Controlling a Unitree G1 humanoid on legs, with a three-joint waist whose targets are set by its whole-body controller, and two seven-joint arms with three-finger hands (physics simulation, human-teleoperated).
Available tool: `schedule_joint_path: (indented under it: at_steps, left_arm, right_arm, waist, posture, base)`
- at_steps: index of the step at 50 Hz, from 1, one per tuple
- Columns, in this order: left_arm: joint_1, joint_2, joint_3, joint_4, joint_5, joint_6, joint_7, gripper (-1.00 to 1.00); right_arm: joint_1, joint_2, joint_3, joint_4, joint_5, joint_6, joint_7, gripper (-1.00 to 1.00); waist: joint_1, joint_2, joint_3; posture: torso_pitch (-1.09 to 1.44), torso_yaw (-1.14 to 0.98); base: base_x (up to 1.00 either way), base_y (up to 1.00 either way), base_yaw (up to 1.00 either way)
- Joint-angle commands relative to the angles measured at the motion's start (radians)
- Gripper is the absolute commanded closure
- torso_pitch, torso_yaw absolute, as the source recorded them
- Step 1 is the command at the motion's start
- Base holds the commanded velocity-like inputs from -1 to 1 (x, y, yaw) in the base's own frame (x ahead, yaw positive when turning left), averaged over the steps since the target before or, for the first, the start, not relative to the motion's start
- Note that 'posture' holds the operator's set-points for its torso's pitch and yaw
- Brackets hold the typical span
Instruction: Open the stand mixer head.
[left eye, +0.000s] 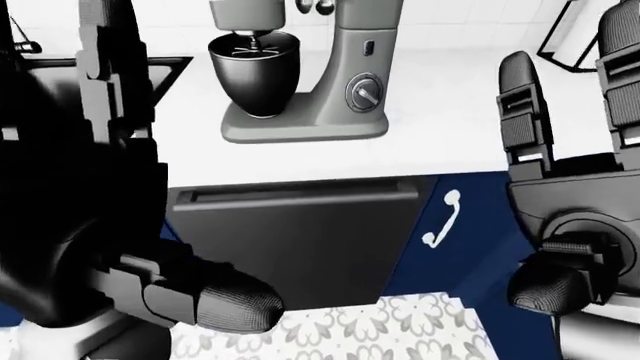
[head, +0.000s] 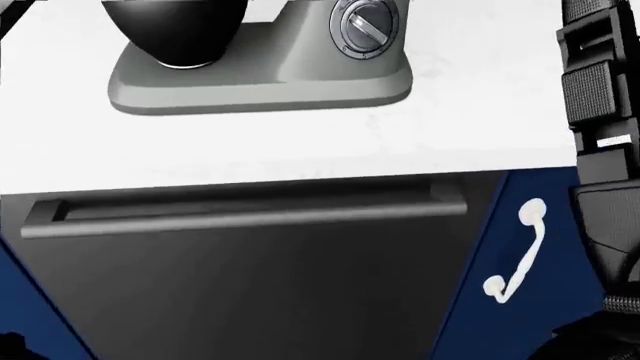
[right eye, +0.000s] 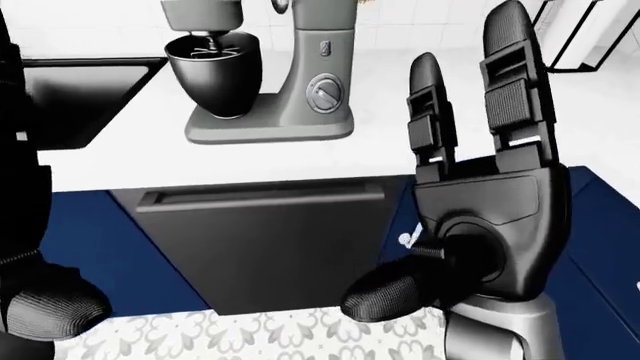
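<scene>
Grey stand mixer (left eye: 320, 71) standing on the white counter (left eye: 450, 127), well beyond both sets of fingers and touched by neither. Head of the mixer down over the black bowl (left eye: 254, 71), beater inside the bowl's rim. Round speed dial (left eye: 363, 91) on the column's side, with a small dark slot above it; no brand name, label or lettering readable anywhere on the machine. Right hand (right eye: 490, 217) raised upright in the right-eye view, two long fingers (right eye: 515, 82) stretched straight and slightly apart, thumb (right eye: 385, 296) sticking out low to the left, nothing between them; mixer to the left of those fingertips, separated by bare counter. Left hand (left eye: 110, 247) filling the left of the left-eye view as a large dark mass, one finger (left eye: 115, 75) pointing up, rounded thumb (left eye: 230, 304) jutting right near the bottom, also holding nothing; mixer up and to the right of that thumb. Below the counter, directly under the mixer, a dark appliance door (head: 250, 285) with a long bar handle (head: 240, 210). Right of it, a blue cabinet front (head: 545, 300) with a white curved handle (head: 515, 251), close beside the right hand's fingers in the head view. Patterned grey-and-white floor (left eye: 350, 330) at the bottom, between the two thumbs. Black sink (right eye: 80, 97) set in the counter left of the bowl.
</scene>
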Motion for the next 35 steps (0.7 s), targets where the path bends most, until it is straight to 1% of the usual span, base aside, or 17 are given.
schedule_joint_path:
  at_steps: [1,2,3,4,6,8,10,13,15,20,23,25,27,30,32,34,35]
  left_arm:
    - [0.0,0.002,0.0,0.0,0.002,-0.002,0.0,-1.0]
    - [-0.001,0.002,0.001,0.0,0.0,-0.002,0.001,-1.0]
    - [0.001,0.001,0.0,0.0,0.002,-0.003,-0.001,-1.0]
    - [0.001,0.0,-0.001,0.0,0.003,-0.003,-0.002,-1.0]
    - [0.0,0.001,-0.001,0.0,0.003,-0.003,-0.001,-1.0]
    - [0.0,0.0,-0.001,0.0,0.004,-0.002,-0.001,-1.0]
    - [0.002,-0.002,-0.004,0.0,0.006,-0.003,-0.002,-1.0]
    - [0.001,-0.002,-0.002,0.0,0.005,-0.002,-0.003,-1.0]
    - [0.002,-0.003,-0.003,0.0,0.006,-0.003,-0.004,-1.0]
    - [0.003,-0.004,-0.002,0.0,0.006,-0.003,-0.005,-1.0]
    - [0.003,-0.004,-0.004,0.0,0.008,-0.004,-0.006,-1.0]
    - [0.003,-0.003,-0.002,0.0,0.005,-0.003,-0.004,-1.0]
    - [0.004,-0.003,-0.005,0.0,0.008,-0.004,-0.005,-1.0]
    - [-0.001,0.002,0.0,0.0,0.0,-0.003,0.001,-1.0]
    - [0.003,-0.002,-0.003,0.0,0.005,-0.004,-0.002,-1.0]
    - [0.0,0.003,-0.006,0.0,0.003,-0.005,0.002,-1.0]
    - [0.001,0.002,-0.004,0.0,0.002,-0.004,0.003,-1.0]
  right_arm:
    - [0.002,-0.004,-0.006,-0.002,0.011,-0.012,0.011,-1.0]
    - [0.001,-0.009,-0.01,-0.002,0.025,-0.018,0.009,-1.0]
    - [0.001,-0.01,-0.009,-0.002,0.021,-0.013,0.007,-1.0]
    - [0.0,-0.007,-0.01,-0.002,0.019,-0.012,0.005,-1.0]
    - [0.007,-0.009,0.003,-0.002,-0.008,-0.014,0.011,-1.0]
    - [0.005,-0.005,0.002,-0.002,-0.016,-0.007,0.007,-1.0]
    - [0.002,-0.004,-0.002,-0.002,-0.013,-0.007,0.006,-1.0]
    - [0.0,-0.005,-0.012,-0.002,0.024,-0.014,0.007,-1.0]
    - [-0.001,-0.014,-0.011,-0.002,0.028,-0.015,0.005,-1.0]
    - [0.009,-0.022,0.01,-0.002,-0.003,-0.029,0.0,-1.0]
    - [0.011,-0.02,0.006,-0.002,0.014,-0.03,0.007,-1.0]
    - [0.003,-0.023,-0.007,-0.002,0.041,-0.029,0.002,-1.0]
    - [0.009,-0.026,0.0,-0.002,0.036,-0.035,0.008,-1.0]
    - [0.005,-0.016,0.0,-0.002,0.011,-0.015,0.0,-1.0]
    - [0.002,-0.011,-0.003,-0.002,0.005,-0.01,-0.001,-1.0]
    - [0.007,-0.01,0.001,-0.002,0.0,-0.016,0.006,-1.0]
    - [0.005,-0.009,-0.002,-0.002,0.005,-0.015,0.005,-1.0]
  waist:
    - [0.002,-0.009,-0.018]
    - [-0.004,0.01,-0.03]
    - [-0.012,0.023,0.047]
    - [-0.011,0.014,0.066]
    - [-0.018,0.018,0.047]
    - [-0.026,0.015,-0.021]
    - [-0.025,0.044,-0.013]
    - [-0.017,0.039,-0.043]
    - [-0.013,0.04,0.05]
    - [0.002,0.041,-0.022]
    - [0.006,-0.012,-0.02]
    - [-0.002,0.002,-0.042]
    - [-0.013,0.003,0.053]
    - [-0.022,0.017,0.034]
    - [-0.035,0.021,-0.018]
    - [-0.038,0.054,-0.017]
    - [-0.034,0.035,-0.01]
  posture:
    - [0.0,0.0]
    - [0.0,0.0]
    - [0.0,0.0]
    - [0.0,0.0]
    - [0.0,0.0]
    - [0.0,0.0]
    - [0.0,0.0]
    - [0.0,0.0]
    - [0.0,0.0]
    - [0.0,0.0]
    - [0.0,0.0]
    - [0.0,0.0]
    - [0.0,0.0]
    - [0.0,0.0]
    - [0.0,0.0]
    - [0.0,0.0]
    - [0.0,0.0]
  base:
    - [0.0,0.0,0.0]
    - [0.86,0.0,0.0]
    - [1.0,0.0,0.0]
    - [1.0,0.0,0.0]
    - [0.37,0.0,0.0]
    - [0.0,0.0,0.0]
    - [0.0,0.0,0.0]
    - [0.07,0.0,0.0]
    - [1.0,0.0,0.0]
    - [0.36,0.0,0.0]
    - [0.0,0.0,0.0]
    - [0.3,0.0,0.0]
    - [0.83,0.0,0.0]
    - [0.43,0.0,0.0]
    - [0.0,0.0,0.0]
    - [0.0,0.0,0.0]
    - [0.0,0.0,0.0]
